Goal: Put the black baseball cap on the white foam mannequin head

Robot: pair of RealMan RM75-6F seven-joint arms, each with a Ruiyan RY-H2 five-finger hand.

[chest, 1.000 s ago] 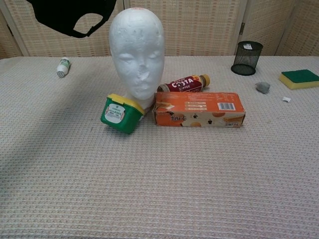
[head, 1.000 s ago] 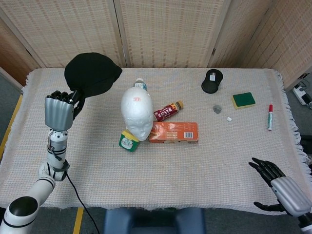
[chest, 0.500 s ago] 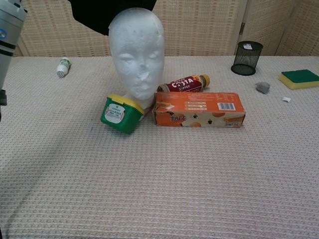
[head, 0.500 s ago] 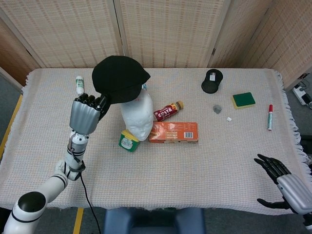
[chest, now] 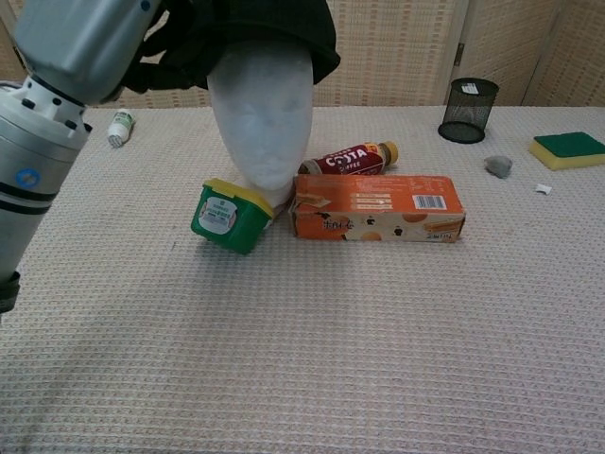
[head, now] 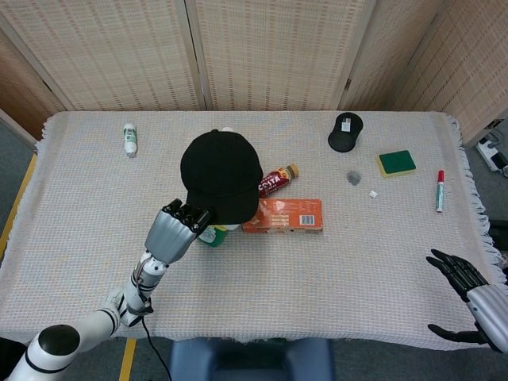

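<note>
The black baseball cap (head: 221,174) now sits over the top of the white foam mannequin head (chest: 262,123), hiding it fully in the head view. In the chest view the cap (chest: 274,28) covers only the top of the head, leaving the face in view. My left hand (head: 176,230) grips the cap's near edge; it also shows at the top left of the chest view (chest: 90,43). My right hand (head: 476,298) hovers open at the table's near right corner, holding nothing.
Around the mannequin's base lie a green tub with a yellow lid (chest: 227,216), an orange box (chest: 378,208) and a Costa bottle (chest: 348,158). Further off are a small white bottle (head: 129,139), a black mesh cup (head: 345,131), a green sponge (head: 397,163) and a red marker (head: 440,190).
My left hand has carried the cap from the back left, rightward and toward me, and lowered it onto the mannequin head. The right hand rose slightly and shifted a little to the right.
</note>
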